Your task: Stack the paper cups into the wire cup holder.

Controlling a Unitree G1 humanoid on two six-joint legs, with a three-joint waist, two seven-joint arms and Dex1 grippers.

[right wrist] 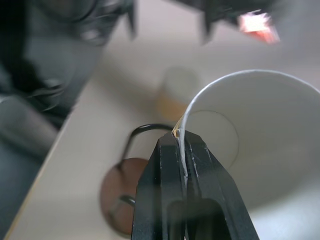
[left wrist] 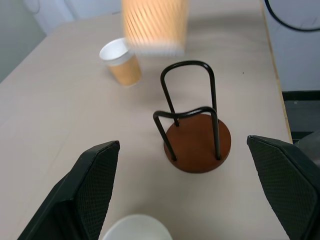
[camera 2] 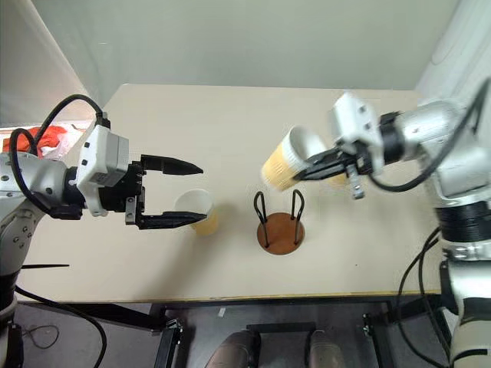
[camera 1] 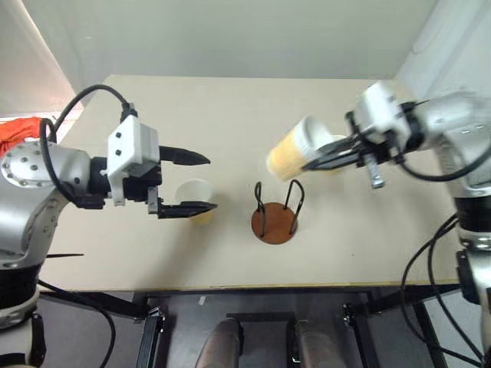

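Nearest the robot, the round reddish-brown disc holder with two black upright wire loops (camera 1: 274,215) stands empty near the table's front edge, on the pale beige tabletop (camera 1: 230,115). Just to its left a tan ribbed paper cup with a white rim (camera 1: 195,199) stands upright well below the spread, unclenched fingers of the left gripper (camera 1: 192,182), untouched. Higher and a little farther back, the right gripper (camera 1: 326,158) is clenched on the rim of a second tan paper cup (camera 1: 291,152), carried tilted in the air above the holder. The pinch takes only one thin wall, so I judge the cup could swing or slip, and coming down tilted it might catch a wire loop and tip the light holder. The right wrist view shows the fingers nipping the wall inside and out; the left wrist view alone clearly shows a third cup (left wrist: 121,62) standing beyond the holder.
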